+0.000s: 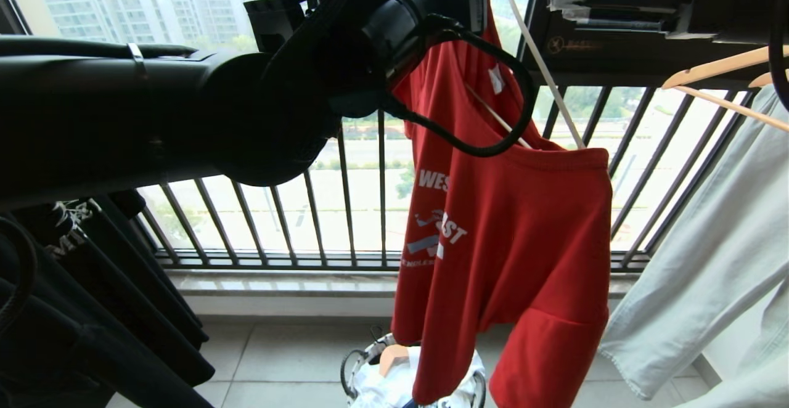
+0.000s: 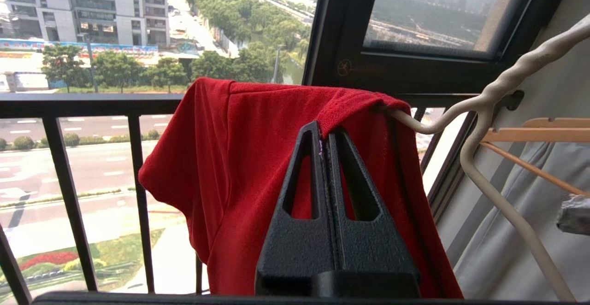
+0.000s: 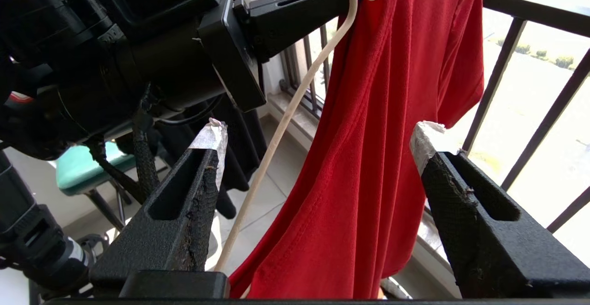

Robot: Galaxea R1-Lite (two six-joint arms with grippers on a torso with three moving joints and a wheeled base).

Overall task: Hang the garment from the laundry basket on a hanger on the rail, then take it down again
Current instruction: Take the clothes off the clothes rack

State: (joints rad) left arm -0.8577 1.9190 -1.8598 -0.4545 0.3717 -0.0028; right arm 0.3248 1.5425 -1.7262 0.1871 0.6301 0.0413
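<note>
1. the red garment [image 1: 511, 241] hung on the off-white hanger [image 1: 536, 57], in front of the dark balcony railing [image 1: 277, 223].
2. the left pincer [image 2: 325, 134] was clamped together on the garment's collar edge, right beside the point where the hanger's rod came out of the cloth.
3. one shoulder of the garment lay draped over a hanger arm; the other side sagged lower against the railing.
4. the right pincer [image 3: 318, 143] stood with its fingers wide apart, holding nothing, near the garment's hanging side and apart from the cloth.
5. the laundry basket [image 1: 354, 365] sat on the tiled floor below the railing, directly under the garment's hem, with white cloth [image 1: 394, 383] inside.
6. a tan wooden hanger [image 1: 721, 69] carrying a pale garment [image 1: 709, 260] hung beside the railing, to the right of the red one.
7. dark clothes [image 1: 92, 303] hung by the railing's left end.
</note>
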